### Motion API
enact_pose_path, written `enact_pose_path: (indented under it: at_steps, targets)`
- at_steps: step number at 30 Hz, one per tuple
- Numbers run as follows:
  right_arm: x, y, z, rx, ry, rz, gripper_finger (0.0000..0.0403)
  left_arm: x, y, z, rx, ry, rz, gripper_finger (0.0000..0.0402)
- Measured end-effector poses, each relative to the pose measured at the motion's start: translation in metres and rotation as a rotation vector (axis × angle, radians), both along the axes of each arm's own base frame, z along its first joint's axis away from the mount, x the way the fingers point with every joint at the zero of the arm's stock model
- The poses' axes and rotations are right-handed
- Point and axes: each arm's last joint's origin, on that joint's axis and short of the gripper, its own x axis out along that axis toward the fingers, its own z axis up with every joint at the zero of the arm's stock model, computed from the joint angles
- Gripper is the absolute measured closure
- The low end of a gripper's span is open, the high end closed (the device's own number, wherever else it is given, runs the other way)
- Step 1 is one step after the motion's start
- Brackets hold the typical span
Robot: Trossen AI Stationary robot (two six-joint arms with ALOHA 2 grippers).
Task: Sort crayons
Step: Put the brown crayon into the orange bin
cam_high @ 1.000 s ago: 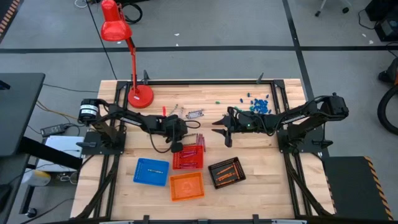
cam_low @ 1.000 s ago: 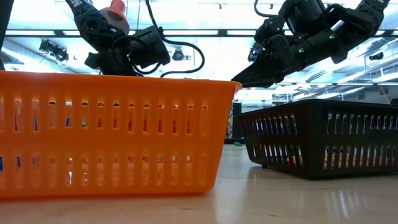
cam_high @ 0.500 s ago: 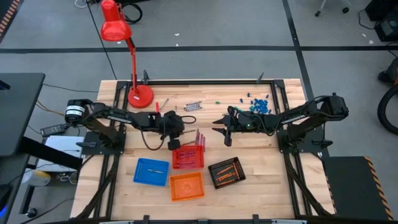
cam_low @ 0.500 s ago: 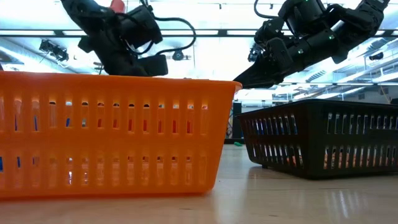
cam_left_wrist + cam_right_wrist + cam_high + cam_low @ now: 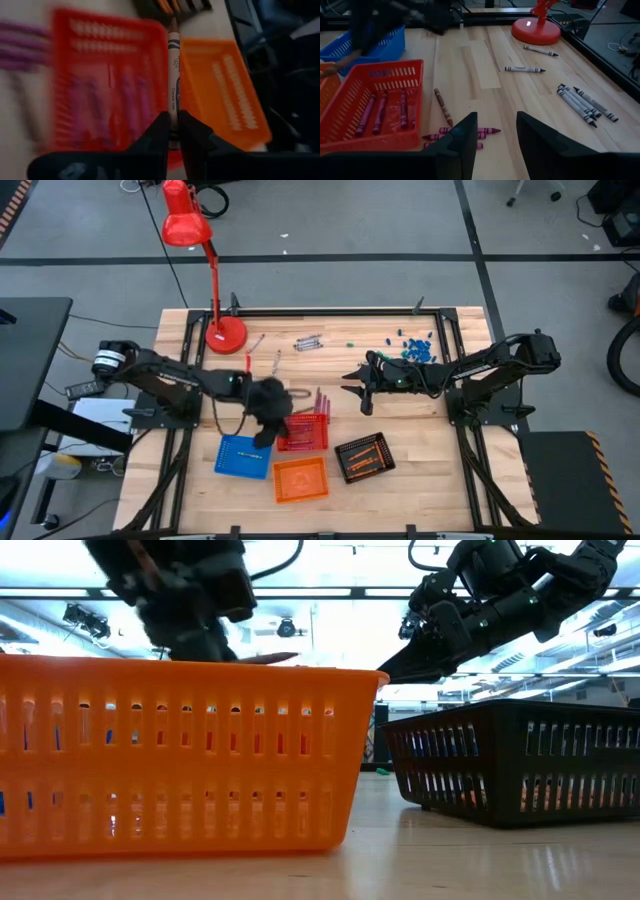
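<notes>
— Four small trays sit near the front of the wooden surface [image 5: 440,480] in the high view: blue tray [image 5: 243,456], red tray [image 5: 303,433], orange tray [image 5: 301,479] and black tray [image 5: 364,457]. Where is the left tool?

— Left tool [image 5: 266,423] hangs between the blue and red trays, just beside the red one. Right tool [image 5: 354,392] hovers over bare wood farther back, well apart from the trays. A red lamp [image 5: 223,332] stands at the back left, with grey crayons [image 5: 308,341] lying loose near it and blue bits [image 5: 415,346] scattered at the back right.

— And the low view?

— Orange tray fills the left half, black tray stands to its right. One dark arm blurs above the orange tray, the other reaches in above the black one.

— What does the left wrist view give?

— The left tool's fingers [image 5: 158,134] are pressed together on a crayon [image 5: 173,80], pale with a dark band, pointing straight ahead. Under it the red tray holds magenta crayons [image 5: 107,107], with the orange tray just beside it.

— Right wrist view?

— The right tool's fingers [image 5: 464,140] stand spread, with nothing between them. Ahead, magenta crayons lie in the red tray, a brown crayon [image 5: 442,106] lies beside that tray, and more magenta ones [image 5: 461,133] rest close to the fingers.
</notes>
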Motion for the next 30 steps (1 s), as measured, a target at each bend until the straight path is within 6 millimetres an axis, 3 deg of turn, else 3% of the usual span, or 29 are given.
enact_pose_path:
  at_steps: [8,13,18,23,30]
  targets:
    - [0.000,0.000,0.000,0.022,-0.007,-0.008,0.0262,0.000,-0.055,0.004,-0.156,0.013,0.011,0.0363]
    - [0.000,0.000,0.000,0.036,-0.004,-0.014,0.0262,-0.001,-0.076,-0.015,-0.131,0.100,0.060,0.0363]
    - [0.000,0.000,0.000,0.046,-0.012,-0.017,0.0262,0.003,-0.082,-0.032,-0.134,0.171,0.096,0.0363]
    - [0.000,0.000,0.000,0.045,-0.010,-0.015,0.0262,0.012,-0.085,-0.030,-0.132,0.151,0.085,0.0356]
    - [0.000,0.000,-0.001,0.040,0.004,-0.011,0.0262,0.012,-0.084,-0.029,-0.112,0.143,0.031,0.0279]
